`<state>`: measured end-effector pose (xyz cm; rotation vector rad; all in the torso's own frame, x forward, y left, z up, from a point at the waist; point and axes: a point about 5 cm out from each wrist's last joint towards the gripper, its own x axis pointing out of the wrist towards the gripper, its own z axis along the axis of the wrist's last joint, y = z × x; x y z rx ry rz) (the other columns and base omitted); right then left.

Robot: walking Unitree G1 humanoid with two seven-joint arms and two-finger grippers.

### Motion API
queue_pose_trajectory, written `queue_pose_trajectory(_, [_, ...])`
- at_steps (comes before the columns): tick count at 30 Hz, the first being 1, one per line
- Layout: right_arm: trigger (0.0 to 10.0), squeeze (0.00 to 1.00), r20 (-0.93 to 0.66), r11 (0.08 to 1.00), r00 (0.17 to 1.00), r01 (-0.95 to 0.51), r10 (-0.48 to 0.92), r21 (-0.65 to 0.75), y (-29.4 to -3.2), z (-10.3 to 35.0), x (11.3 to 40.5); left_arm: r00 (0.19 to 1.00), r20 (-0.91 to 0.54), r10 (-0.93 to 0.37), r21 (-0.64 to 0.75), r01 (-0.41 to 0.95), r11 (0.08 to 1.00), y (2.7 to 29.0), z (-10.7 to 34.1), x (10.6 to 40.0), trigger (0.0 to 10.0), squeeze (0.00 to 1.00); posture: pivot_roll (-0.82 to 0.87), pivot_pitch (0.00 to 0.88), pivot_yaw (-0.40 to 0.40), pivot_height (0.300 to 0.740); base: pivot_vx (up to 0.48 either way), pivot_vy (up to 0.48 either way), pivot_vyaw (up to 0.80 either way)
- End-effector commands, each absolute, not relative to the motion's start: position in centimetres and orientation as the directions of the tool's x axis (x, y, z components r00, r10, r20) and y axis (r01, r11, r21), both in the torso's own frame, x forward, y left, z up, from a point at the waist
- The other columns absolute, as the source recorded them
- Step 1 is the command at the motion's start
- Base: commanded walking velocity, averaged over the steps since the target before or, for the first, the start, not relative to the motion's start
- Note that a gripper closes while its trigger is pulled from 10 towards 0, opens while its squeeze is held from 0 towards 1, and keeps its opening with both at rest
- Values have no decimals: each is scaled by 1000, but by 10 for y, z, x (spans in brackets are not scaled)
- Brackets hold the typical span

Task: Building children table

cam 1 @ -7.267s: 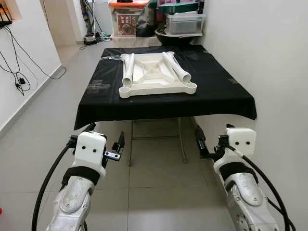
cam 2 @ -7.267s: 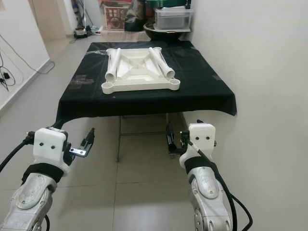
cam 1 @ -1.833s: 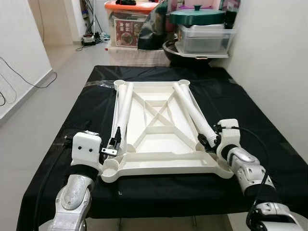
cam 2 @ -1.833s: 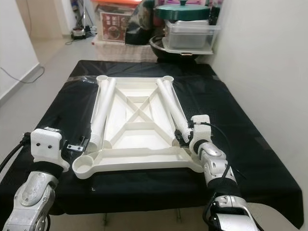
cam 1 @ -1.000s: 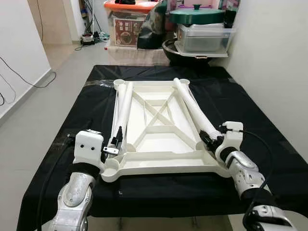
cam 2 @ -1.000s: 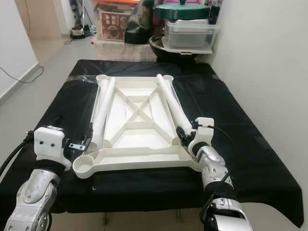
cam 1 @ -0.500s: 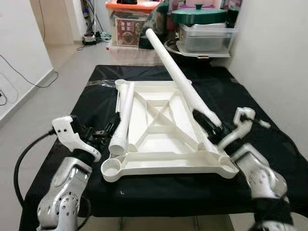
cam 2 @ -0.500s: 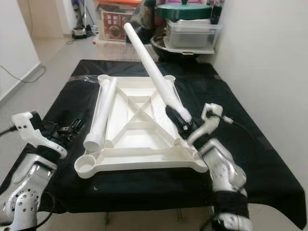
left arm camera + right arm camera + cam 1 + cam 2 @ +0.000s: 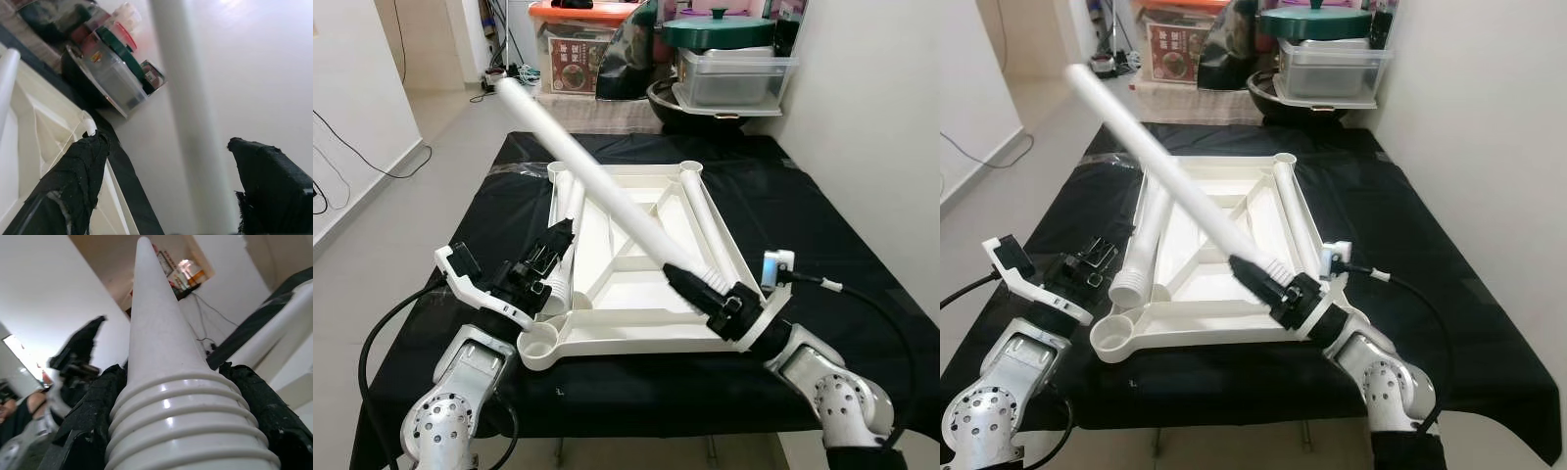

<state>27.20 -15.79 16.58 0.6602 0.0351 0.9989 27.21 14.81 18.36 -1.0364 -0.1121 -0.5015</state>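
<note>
A white children's table top (image 9: 636,328) lies upside down on the black-covered table (image 9: 803,245). My right gripper (image 9: 700,292) is shut on the ribbed end of a white table leg (image 9: 587,176). That leg is lifted off the top and slants up and to the left across it. The right wrist view has the black fingers (image 9: 93,401) clamped around the ribbed end (image 9: 186,421). A second leg (image 9: 573,211) lies along the top's left side, a third (image 9: 710,230) along its right side. My left gripper (image 9: 553,245) is open, in the air well above the left leg.
At the far end of the table stand a clear bin with a green lid (image 9: 734,73) and an orange-lidded box (image 9: 573,49). A white wall runs close along the right. Cables (image 9: 342,117) hang by the left wall above bare floor.
The right gripper lifted the right-hand leg off the top, then swung it from pointing up and away to slanting left. The left gripper tilted and moved in above the left leg.
</note>
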Motion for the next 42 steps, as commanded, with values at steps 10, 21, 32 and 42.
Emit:
queue_pose_trajectory(10, [0,0,169,280,407,-823,898,494,-154,153,247,826,357,-437,-803,510,308,143,191,274,10000,0,-4,0,-45,740,0,0,0])
queue_pose_trajectory(21, [0,0,229,425,633,-703,739,570,-170,164,282,726,338,-599,-751,592,293,122,186,248,10000,0,3,0,-57,740,0,0,0])
queue_pose_trajectory(32, [0,0,243,300,473,-803,847,515,-156,165,262,746,353,-565,-749,587,306,132,192,256,10000,0,7,0,-64,740,0,0,0])
queue_pose_trajectory(42, [0,0,167,243,359,-843,918,480,-151,152,242,775,373,-510,-759,571,312,142,195,269,10000,0,-11,0,-53,740,0,0,0])
